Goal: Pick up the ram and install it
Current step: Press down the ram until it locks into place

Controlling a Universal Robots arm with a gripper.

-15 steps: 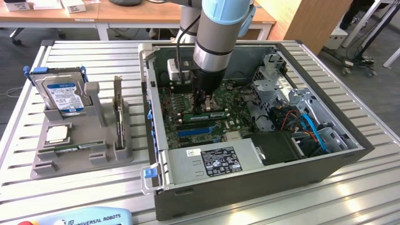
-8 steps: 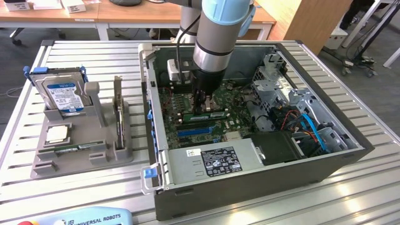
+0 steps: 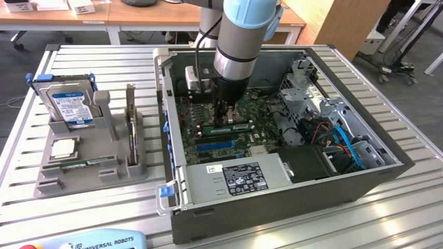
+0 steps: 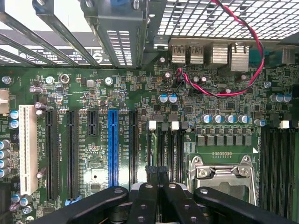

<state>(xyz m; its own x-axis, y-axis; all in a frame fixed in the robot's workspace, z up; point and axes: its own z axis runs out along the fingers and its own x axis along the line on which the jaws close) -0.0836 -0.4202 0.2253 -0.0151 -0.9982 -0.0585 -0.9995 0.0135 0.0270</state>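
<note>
Okay: gripper [image 3: 225,122] down inside the PC case [image 3: 277,207], fingers [image 4: 145,200] closed. The ram [image 3: 240,127] stands on edge over the motherboard [image 4: 93,93] at the fingertips' 3 o'clock, long axis 3-to-9, parallel to the blue slot [image 3: 215,146]. Can't tell if pinched.

A hard drive [image 3: 69,104] stands in a grey holder [image 3: 90,171] beside the open computer case [image 3: 277,207].

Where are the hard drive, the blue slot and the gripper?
Hard drive [image 3: 69,104]: exterior view, on its blue-and-white label.
Blue slot [image 4: 113,144]: wrist view, middle of its length.
Gripper [image 4: 158,175]: wrist view, between its shut fingertips, above the motherboard.
</note>
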